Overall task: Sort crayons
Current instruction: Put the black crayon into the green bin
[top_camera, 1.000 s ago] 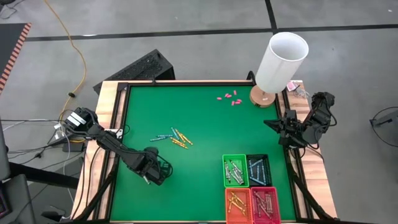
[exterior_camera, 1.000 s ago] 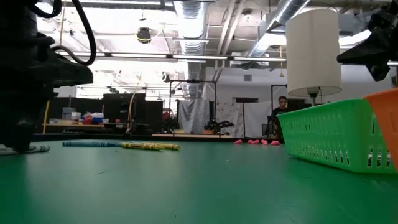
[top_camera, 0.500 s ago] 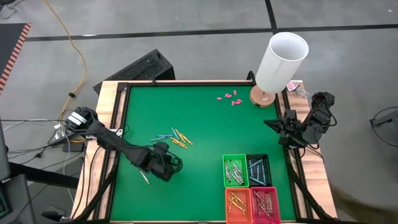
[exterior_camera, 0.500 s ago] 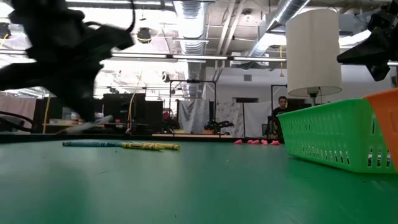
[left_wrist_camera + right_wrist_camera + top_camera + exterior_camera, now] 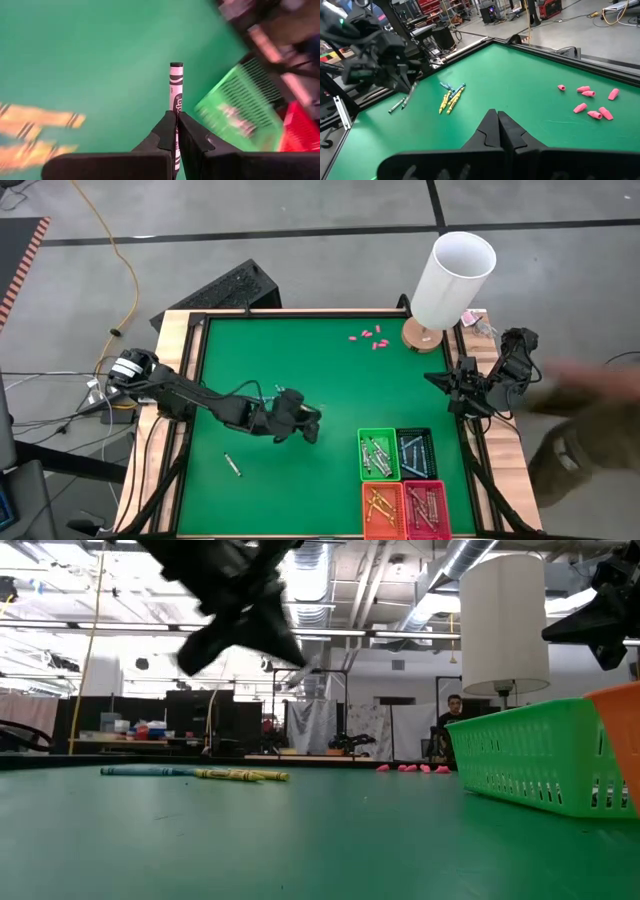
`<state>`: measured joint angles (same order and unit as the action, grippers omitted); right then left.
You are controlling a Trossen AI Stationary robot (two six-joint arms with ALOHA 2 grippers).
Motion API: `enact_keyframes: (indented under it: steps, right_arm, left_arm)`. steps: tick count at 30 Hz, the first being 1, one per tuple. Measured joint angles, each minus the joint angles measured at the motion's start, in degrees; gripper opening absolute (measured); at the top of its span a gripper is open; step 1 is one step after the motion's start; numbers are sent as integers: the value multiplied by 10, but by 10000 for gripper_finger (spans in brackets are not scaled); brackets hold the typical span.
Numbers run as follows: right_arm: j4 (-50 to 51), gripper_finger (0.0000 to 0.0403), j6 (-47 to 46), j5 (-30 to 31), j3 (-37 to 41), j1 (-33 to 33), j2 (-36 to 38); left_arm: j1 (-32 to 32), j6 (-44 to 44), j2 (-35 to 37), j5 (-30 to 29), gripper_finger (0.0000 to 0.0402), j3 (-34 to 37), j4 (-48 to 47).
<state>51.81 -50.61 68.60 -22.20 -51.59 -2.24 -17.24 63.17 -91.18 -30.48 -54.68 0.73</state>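
My left gripper [image 5: 311, 426] hangs above the middle of the green table, left of the green basket [image 5: 378, 455], shut on a grey-white crayon [image 5: 176, 92]. A loose bunch of yellow and blue crayons [image 5: 195, 773] lies on the mat; in the high view my left arm covers most of it. One more crayon [image 5: 231, 465] lies flat near the front left. My right gripper [image 5: 441, 380] waits shut at the table's right edge. My left gripper pinches the grey-white crayon around its middle between the two fingers. The crayon lies along the fingers, and about half of its length sticks out past their tips. It is lifted clear of the table and points toward the baskets.
Four baskets stand at the front right: green, dark [image 5: 415, 452], orange [image 5: 383, 508] and red [image 5: 426, 505], each with crayons in it. Pink stubs [image 5: 368, 337] lie at the back, next to a white lamp [image 5: 452, 280]. A blurred person [image 5: 590, 425] is beyond the right edge.
My left gripper has risen from the front left of the table and gone right toward the baskets, carrying the grey-white crayon clear of the mat. It has tipped from pointing down to a shallow slant and rolled. One crayon stays lying where it was.
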Motion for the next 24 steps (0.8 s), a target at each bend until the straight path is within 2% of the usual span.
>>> enact_keyframes:
  steps: [5, 12, 17, 24]
  right_arm:
    - [0, 0, 0, 0, 0, 0, 0]
    - [0, 0, -3, 1, 0, 0, 0]
    - [0, 0, -4, 3, 0, 0, -1]
    - [1, 0, -4, 3, 0, 0, -1]
  left_arm:
    - [28, -97, -9, 12, 0, 0, 117]
    - [51, -156, -72, 66, 0, -16, 245]
    - [53, -196, -139, 94, 0, -77, 237]
    - [64, -220, -157, 55, 0, -152, 83]
